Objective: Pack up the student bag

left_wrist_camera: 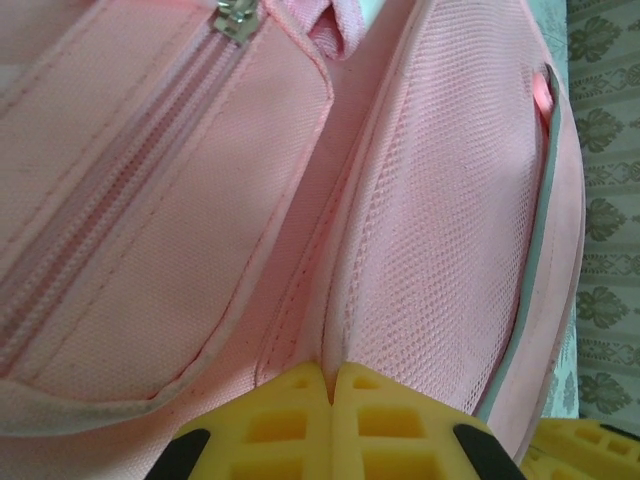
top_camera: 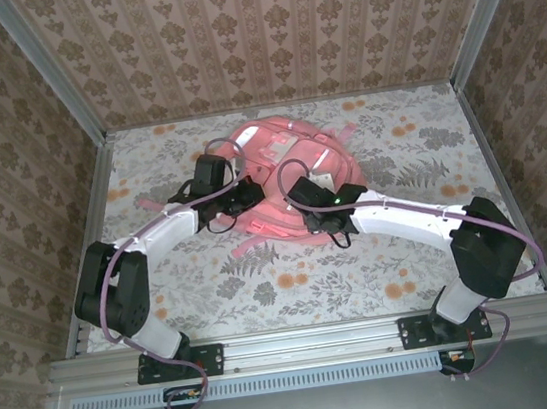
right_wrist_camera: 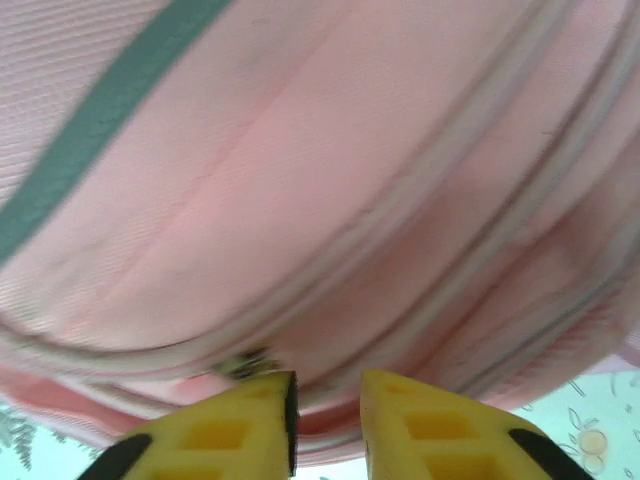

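Left tool (left_wrist_camera: 332,368) closest, yellow fingers (left_wrist_camera: 290,420) shut tight at a seam of the student bag (left_wrist_camera: 200,220); can't tell if fabric is pinched. Right tool (right_wrist_camera: 325,378) slightly parted, holding nothing, zip pull (right_wrist_camera: 245,364) at its 10 o'clock. I see the bag toward 12 o'clock on the floral bench (top_camera: 410,247).

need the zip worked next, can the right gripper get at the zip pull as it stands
Probably yes: the right gripper is against the bag, jaws slightly apart, and what looks like the zip pull sits just beside it, nothing between. The view is blurred, so not certain.
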